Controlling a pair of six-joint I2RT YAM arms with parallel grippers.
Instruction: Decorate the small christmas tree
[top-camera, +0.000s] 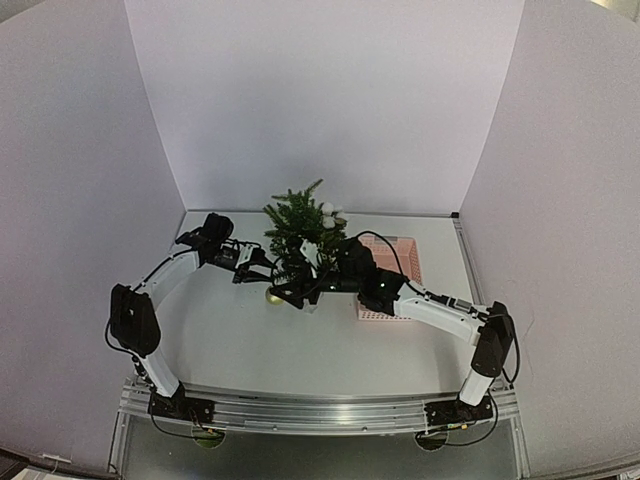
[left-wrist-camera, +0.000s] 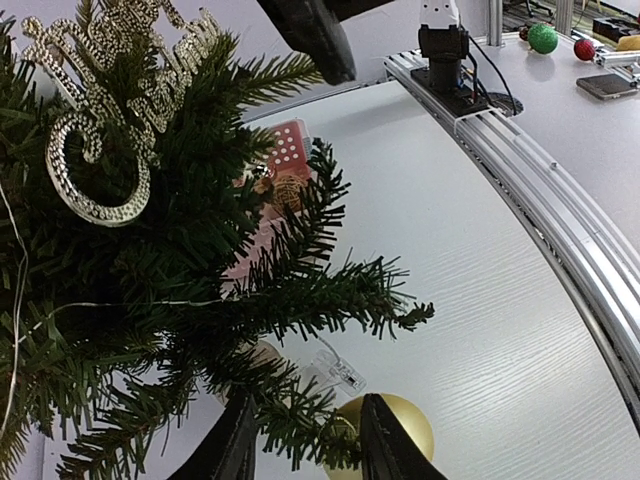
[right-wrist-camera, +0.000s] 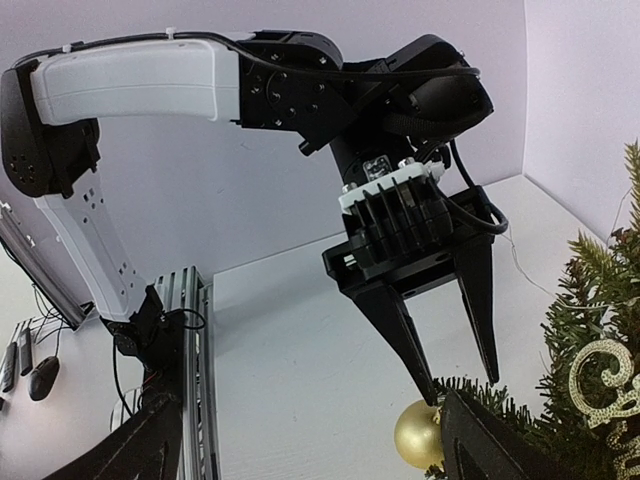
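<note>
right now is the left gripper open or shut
Open: in the right wrist view the left gripper has its fingers apart, with a clear gap between them.

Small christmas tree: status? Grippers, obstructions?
Left gripper open, low branch between jaws, gold bauble beside. Right gripper open, close by. Small christmas tree carries glitter script ornament. Both grippers crowd the tree.

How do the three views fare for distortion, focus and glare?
Top external: fisheye bends the rail and backdrop; the small christmas tree is evenly lit. Left wrist: nearest branches slightly soft, table bowed. Right wrist: the left gripper is sharp, dark against the bright backdrop; gold bauble carries a highlight.
</note>
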